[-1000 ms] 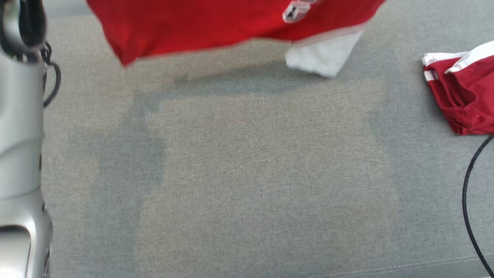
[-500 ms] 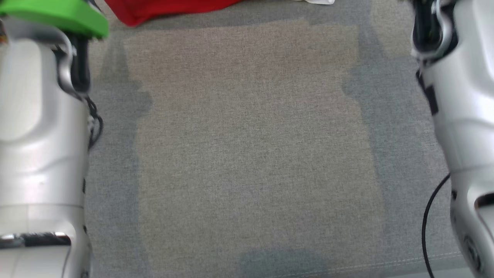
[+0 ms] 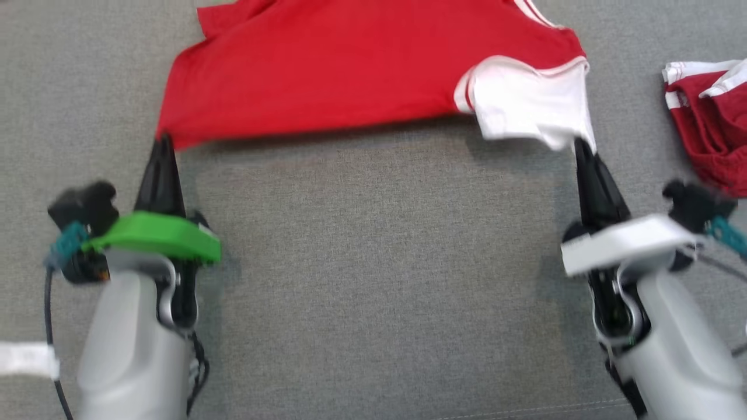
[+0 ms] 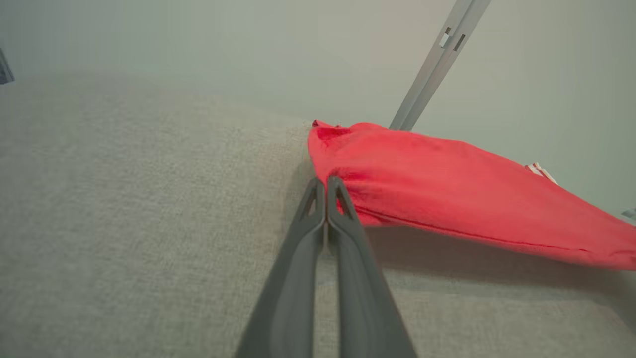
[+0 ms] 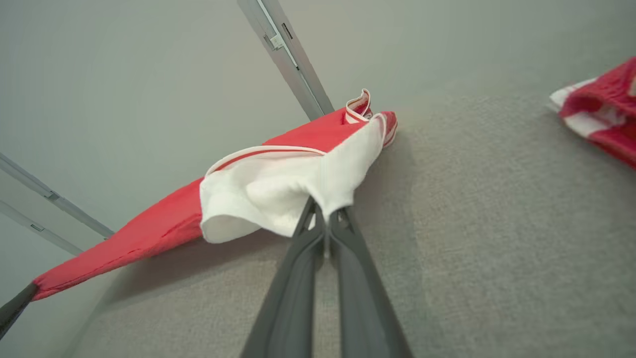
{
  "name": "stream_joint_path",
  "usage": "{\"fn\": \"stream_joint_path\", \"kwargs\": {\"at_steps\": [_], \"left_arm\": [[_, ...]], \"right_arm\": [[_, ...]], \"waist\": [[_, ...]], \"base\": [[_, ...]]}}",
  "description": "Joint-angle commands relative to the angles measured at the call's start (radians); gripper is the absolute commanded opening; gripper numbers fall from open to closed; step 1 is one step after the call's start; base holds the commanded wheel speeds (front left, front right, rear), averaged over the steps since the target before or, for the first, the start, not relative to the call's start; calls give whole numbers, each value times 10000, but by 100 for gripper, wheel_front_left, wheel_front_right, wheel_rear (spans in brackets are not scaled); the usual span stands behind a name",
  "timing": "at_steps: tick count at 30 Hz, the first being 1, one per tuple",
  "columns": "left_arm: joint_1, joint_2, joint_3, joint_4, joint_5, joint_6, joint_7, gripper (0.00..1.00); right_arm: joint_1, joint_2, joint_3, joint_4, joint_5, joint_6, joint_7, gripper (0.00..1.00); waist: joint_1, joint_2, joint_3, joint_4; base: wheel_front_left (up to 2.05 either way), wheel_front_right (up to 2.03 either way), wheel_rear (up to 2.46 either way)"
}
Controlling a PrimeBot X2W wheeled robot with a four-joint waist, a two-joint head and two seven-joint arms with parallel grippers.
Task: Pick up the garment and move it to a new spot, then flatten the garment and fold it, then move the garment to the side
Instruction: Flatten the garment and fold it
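The garment (image 3: pixel 350 76) is a red shirt with white sleeves, stretched between my two grippers above the grey fabric surface. My left gripper (image 3: pixel 163 142) is shut on its red corner, seen close up in the left wrist view (image 4: pixel 325 181) against the red cloth (image 4: pixel 447 199). My right gripper (image 3: pixel 579 146) is shut on the edge of the white sleeve (image 3: pixel 525 105); the right wrist view shows its fingertips (image 5: pixel 325 209) pinching that white sleeve (image 5: pixel 278 194). The cloth's near edge hangs off the surface and casts a shadow below it.
A second red and white garment (image 3: pixel 712 134) lies crumpled at the right edge, also seen in the right wrist view (image 5: pixel 596 114). Grey fabric surface (image 3: pixel 379 280) spreads between my arms. A metal rail (image 5: pixel 288 54) runs up the pale wall behind.
Both my arms have come down, so the picture differs. Both grippers now show, holding the garment's near corners, and far more of the garment is in view.
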State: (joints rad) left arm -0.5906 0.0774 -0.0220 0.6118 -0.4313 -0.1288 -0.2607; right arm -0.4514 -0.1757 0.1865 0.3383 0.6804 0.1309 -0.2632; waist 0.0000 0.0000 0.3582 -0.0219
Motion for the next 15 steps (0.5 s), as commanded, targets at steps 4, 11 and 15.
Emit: {"fn": "stream_joint_path", "kwargs": {"at_steps": [4, 11, 15], "left_arm": [[1802, -36, -46, -921, -279, -21, -18, 0], [4635, 341, -191, -2444, -338, 54, 158, 0], [6149, 381, -257, -3623, -350, 417, 814, 0]], "right_arm": [[2188, -143, -121, -806, 466, -4, -40, 0], [5238, -262, 34, -2034, 628, -5, 22, 0], [6587, -159, -91, -2448, 510, -5, 442, 0]], "waist": [[0, 0, -808, 9], [0, 0, -1854, -175], [0, 0, -2322, -243]], "base": [[0, 0, 0], [0, 0, 0], [0, 0, 0]]}}
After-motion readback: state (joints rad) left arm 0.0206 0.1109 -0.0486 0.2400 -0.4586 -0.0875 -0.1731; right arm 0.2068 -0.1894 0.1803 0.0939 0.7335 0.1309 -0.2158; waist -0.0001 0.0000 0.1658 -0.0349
